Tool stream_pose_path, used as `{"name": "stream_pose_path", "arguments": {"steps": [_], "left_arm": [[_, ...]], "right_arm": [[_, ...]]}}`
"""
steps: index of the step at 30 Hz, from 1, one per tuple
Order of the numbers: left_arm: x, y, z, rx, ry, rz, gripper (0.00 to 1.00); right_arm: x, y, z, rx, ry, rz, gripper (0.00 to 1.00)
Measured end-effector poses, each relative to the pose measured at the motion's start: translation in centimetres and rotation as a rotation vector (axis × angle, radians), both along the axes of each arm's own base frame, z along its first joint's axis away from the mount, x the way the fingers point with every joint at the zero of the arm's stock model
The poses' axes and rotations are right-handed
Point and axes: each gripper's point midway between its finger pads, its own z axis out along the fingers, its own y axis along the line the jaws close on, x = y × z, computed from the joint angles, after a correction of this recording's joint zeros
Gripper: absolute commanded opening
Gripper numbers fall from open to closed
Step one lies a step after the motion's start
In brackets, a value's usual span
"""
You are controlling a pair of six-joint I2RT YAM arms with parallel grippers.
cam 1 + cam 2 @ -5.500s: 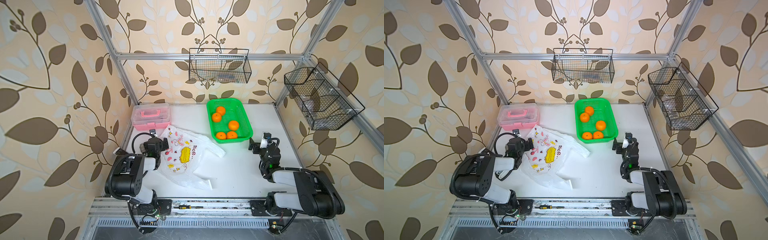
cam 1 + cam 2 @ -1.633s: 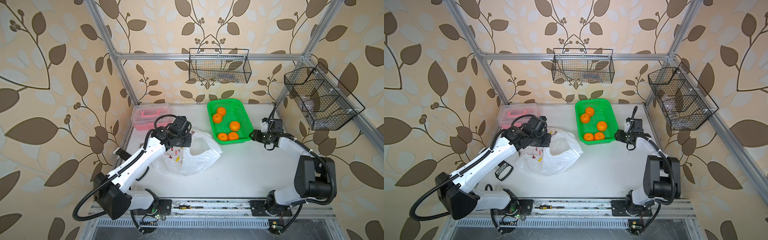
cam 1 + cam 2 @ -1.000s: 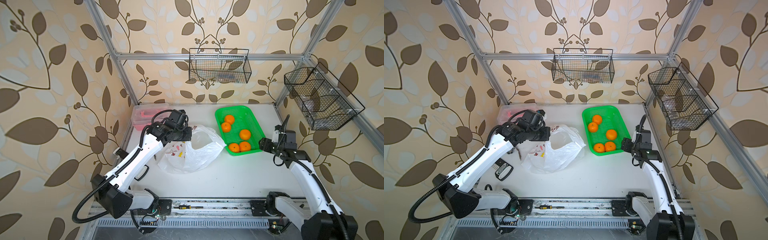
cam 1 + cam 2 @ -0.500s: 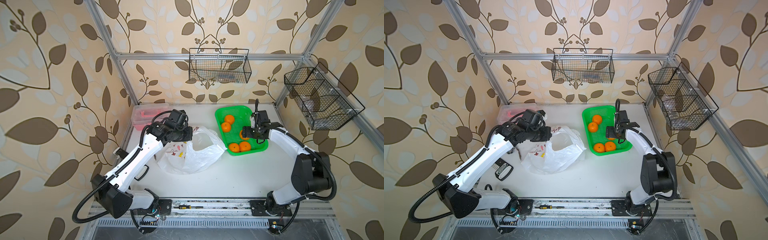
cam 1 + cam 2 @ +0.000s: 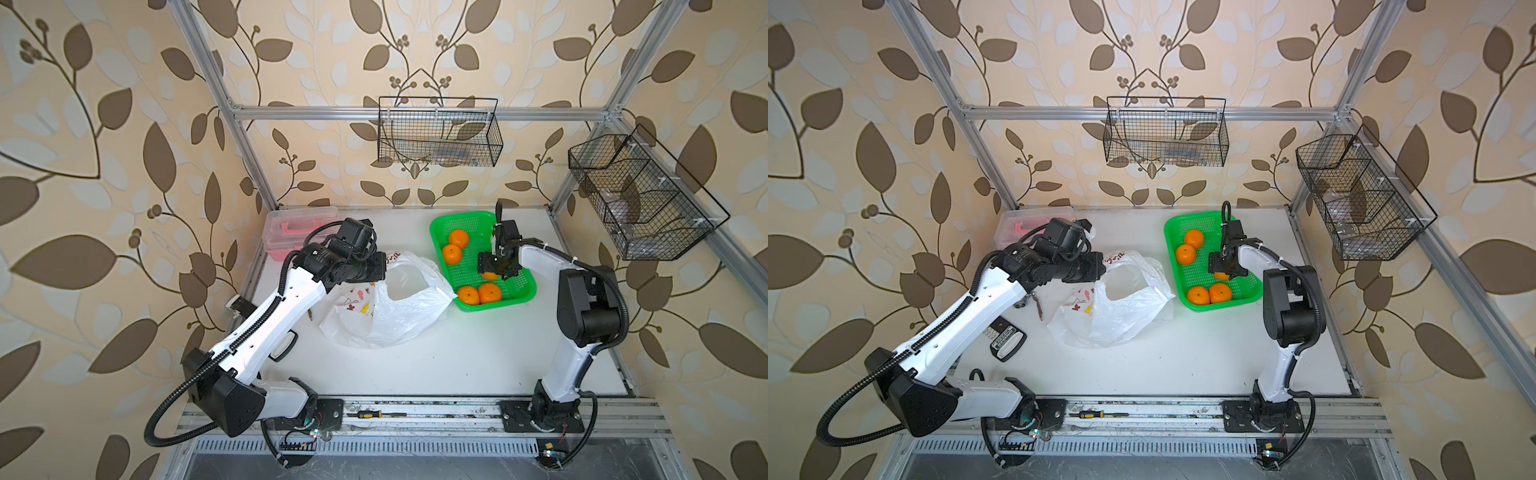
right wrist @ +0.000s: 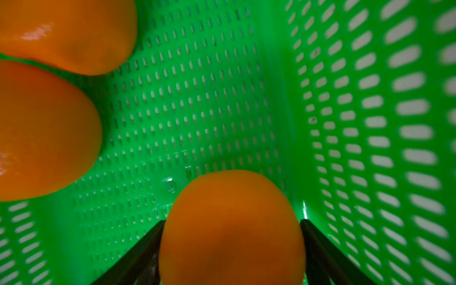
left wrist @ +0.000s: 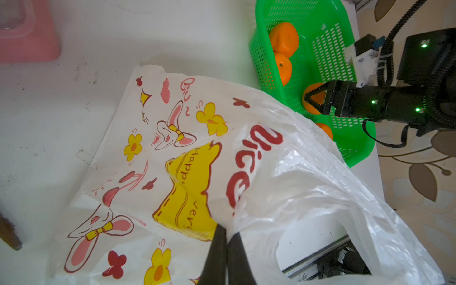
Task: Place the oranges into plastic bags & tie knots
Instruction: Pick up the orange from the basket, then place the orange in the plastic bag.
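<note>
The plastic bag (image 5: 395, 316) (image 5: 1121, 316) lies left of centre, white with cartoon prints, its mouth gaping towards the basket. My left gripper (image 7: 227, 230) is shut on the bag's rim, holding it up off the table. Several oranges sit in the green basket (image 5: 440, 224) (image 5: 1173, 249): two at the far end (image 5: 459, 239) (image 5: 452, 254), two at the near end (image 5: 468, 295) (image 5: 490, 293). My right gripper (image 6: 232, 222) (image 5: 492, 272) reaches down into the basket, its open fingers closing around a middle orange (image 6: 232, 246) (image 5: 1222, 275) that rests on the basket floor.
A pink lidded box (image 5: 299, 226) stands at the back left behind my left arm. Black wire baskets hang on the back wall (image 5: 438, 131) and right wall (image 5: 640, 195). A small black-and-white device (image 5: 1005, 340) lies under my left arm. A screwdriver (image 5: 365, 414) rests on the front rail.
My right arm swung from the basket's right side to over it, then dropped its gripper around the middle orange. My left gripper has closed on the bag and lifted it.
</note>
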Motion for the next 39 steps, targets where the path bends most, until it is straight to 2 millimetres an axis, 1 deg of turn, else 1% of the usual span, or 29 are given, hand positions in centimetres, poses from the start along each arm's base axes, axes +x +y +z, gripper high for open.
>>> {"name": "stream_pose_path", "arguments": {"steps": [2,5,8,11,14,17,19,22,25,28,30,32,34,36,37,39], "left_arm": [[-0.1,-0.1,0.0,-0.006,0.003,-0.002,0.00],[0.0,-0.1,0.2,-0.012,0.004,0.002,0.00],[0.0,-0.2,0.3,-0.019,0.004,0.003,0.00],[0.0,-0.3,0.3,-0.022,0.004,0.003,0.00],[0.0,-0.3,0.3,-0.024,0.004,0.003,0.00],[0.0,-0.3,0.4,-0.025,0.002,0.002,0.00],[0.0,-0.3,0.4,-0.026,0.002,0.002,0.00],[0.0,-0.4,0.4,-0.027,0.002,0.001,0.00],[0.0,-0.4,0.3,-0.028,0.004,-0.001,0.00],[0.1,-0.6,0.4,-0.038,0.002,-0.008,0.00],[0.2,-0.8,0.5,-0.043,-0.003,-0.009,0.00],[0.3,-0.9,0.6,-0.047,-0.006,-0.010,0.00],[0.4,-1.0,0.6,-0.052,-0.008,-0.011,0.00],[0.4,-1.0,0.7,-0.057,-0.010,-0.010,0.00],[0.4,-1.1,0.8,-0.060,-0.011,-0.009,0.00],[0.4,-1.1,0.8,-0.064,-0.010,-0.008,0.00]], "right_arm": [[0.2,0.0,-0.5,-0.001,0.004,0.002,0.71],[0.6,0.1,-0.2,0.000,-0.013,0.004,0.68],[0.9,0.2,0.1,-0.001,-0.035,0.013,0.63],[0.3,0.6,1.9,0.013,-0.082,0.027,0.61],[-1.2,1.6,5.7,0.046,-0.168,0.055,0.61],[-2.7,4.0,11.0,0.109,-0.301,0.113,0.60],[-4.3,6.6,15.2,0.179,-0.409,0.175,0.60],[-7.0,10.5,20.7,0.275,-0.535,0.279,0.59],[-9.2,14.0,24.8,0.354,-0.613,0.368,0.59],[-11.1,17.9,27.8,0.429,-0.654,0.461,0.59],[-12.3,20.6,28.8,0.473,-0.662,0.523,0.59],[-13.9,23.9,29.0,0.520,-0.649,0.597,0.59],[-15.4,26.7,28.0,0.551,-0.609,0.656,0.59],[-16.5,28.8,26.8,0.564,-0.564,0.697,0.59],[-16.9,29.6,26.1,0.567,-0.544,0.709,0.59],[-17.3,30.3,24.9,0.566,-0.514,0.710,0.59]]}}
